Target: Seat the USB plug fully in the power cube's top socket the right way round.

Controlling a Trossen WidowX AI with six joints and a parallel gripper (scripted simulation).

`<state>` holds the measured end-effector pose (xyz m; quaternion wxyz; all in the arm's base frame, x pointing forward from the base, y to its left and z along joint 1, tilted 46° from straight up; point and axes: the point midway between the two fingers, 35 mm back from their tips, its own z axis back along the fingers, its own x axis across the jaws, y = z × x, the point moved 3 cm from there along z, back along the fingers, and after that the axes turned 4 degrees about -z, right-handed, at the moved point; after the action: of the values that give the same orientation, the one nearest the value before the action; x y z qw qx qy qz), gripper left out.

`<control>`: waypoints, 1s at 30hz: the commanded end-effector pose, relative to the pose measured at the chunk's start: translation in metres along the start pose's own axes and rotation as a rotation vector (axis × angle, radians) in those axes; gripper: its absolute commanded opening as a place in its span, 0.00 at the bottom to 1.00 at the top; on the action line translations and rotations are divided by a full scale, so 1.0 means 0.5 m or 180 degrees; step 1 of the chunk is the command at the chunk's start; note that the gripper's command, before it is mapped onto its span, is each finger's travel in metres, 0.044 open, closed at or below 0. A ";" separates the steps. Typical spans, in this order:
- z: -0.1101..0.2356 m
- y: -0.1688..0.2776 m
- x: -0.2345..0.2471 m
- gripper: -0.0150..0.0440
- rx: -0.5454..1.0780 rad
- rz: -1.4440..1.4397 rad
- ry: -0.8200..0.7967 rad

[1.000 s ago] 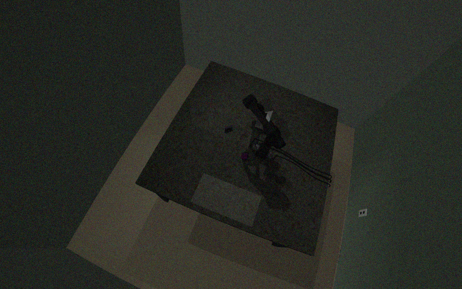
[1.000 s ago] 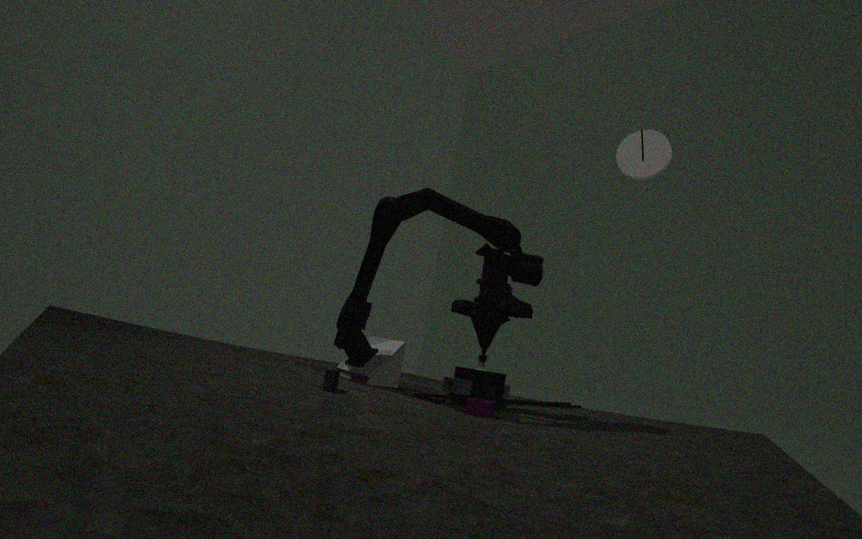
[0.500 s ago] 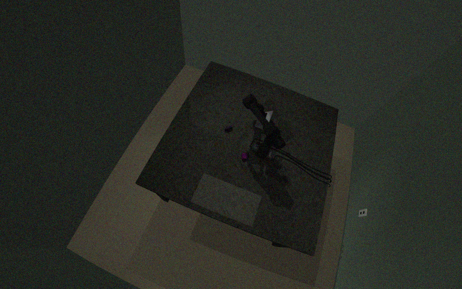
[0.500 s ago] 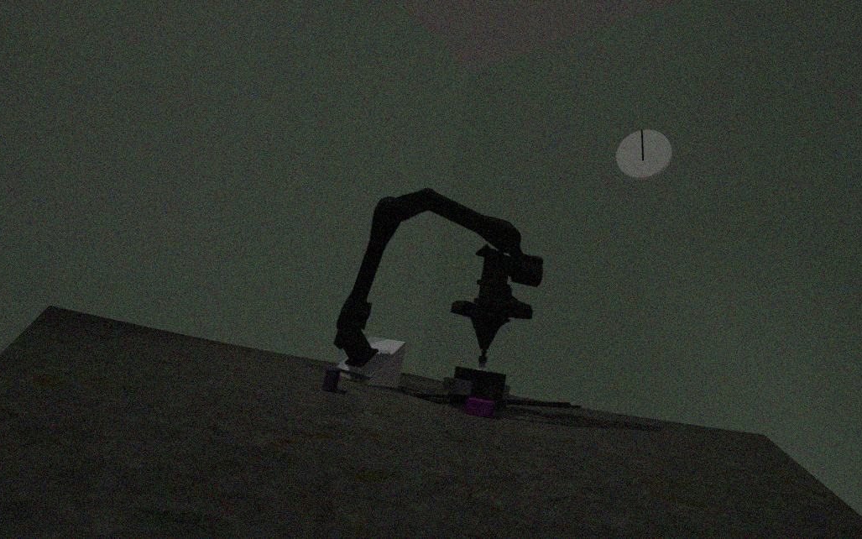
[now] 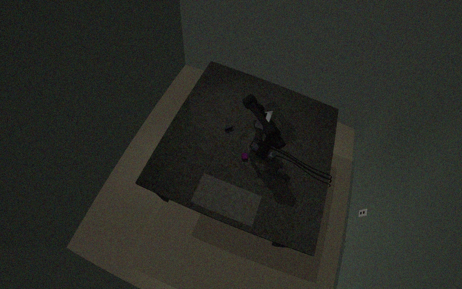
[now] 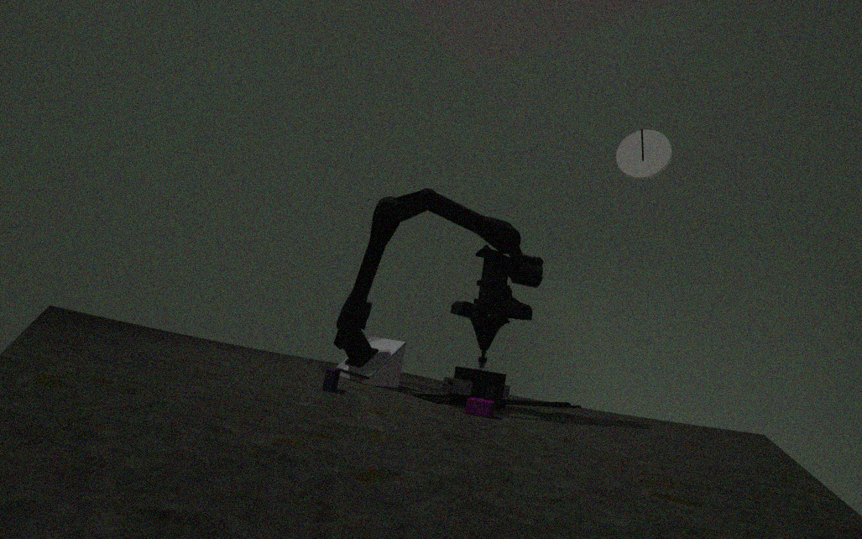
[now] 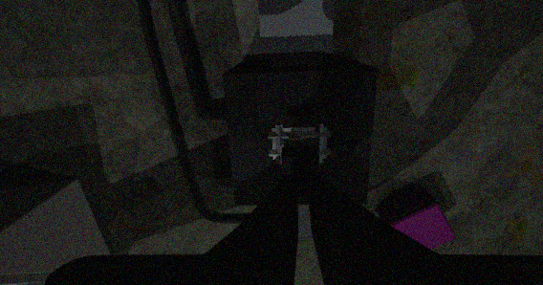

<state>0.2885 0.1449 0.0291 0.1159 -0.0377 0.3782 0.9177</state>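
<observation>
The scene is very dark. The black power cube (image 6: pixel 481 383) (image 7: pixel 298 94) stands on the table (image 6: pixel 153 428), with a silvery metal socket rim (image 7: pixel 276 143) on its top face. My gripper (image 6: pixel 482 358) (image 7: pixel 302 186) points straight down over that socket, its tips just at the cube's top. It is shut on the small dark USB plug, which my fingers mostly hide. I cannot tell which way round the plug sits or how deep it is.
A magenta block (image 5: pixel 244 155) (image 6: pixel 481 405) (image 7: pixel 423 227) lies right beside the cube. Dark cables (image 5: pixel 304 166) (image 7: pixel 158 75) run from the cube to the table edge. A white box (image 6: pixel 389 358) stands at the arm's base, with a small dark object (image 5: pixel 229 129) (image 6: pixel 331 379) nearby. A pale panel (image 5: pixel 225 199) lies at the front.
</observation>
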 end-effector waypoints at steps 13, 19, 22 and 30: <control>-0.004 0.001 -0.002 0.25 0.0008 0.0002 0.0017; -0.006 0.001 -0.002 0.25 0.0008 0.0002 0.0017; -0.007 0.001 -0.002 0.25 0.0008 0.0002 0.0017; -0.008 0.001 -0.002 0.25 0.0008 0.0002 0.0017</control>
<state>0.2885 0.1424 0.0265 0.1167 -0.0381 0.3782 0.9176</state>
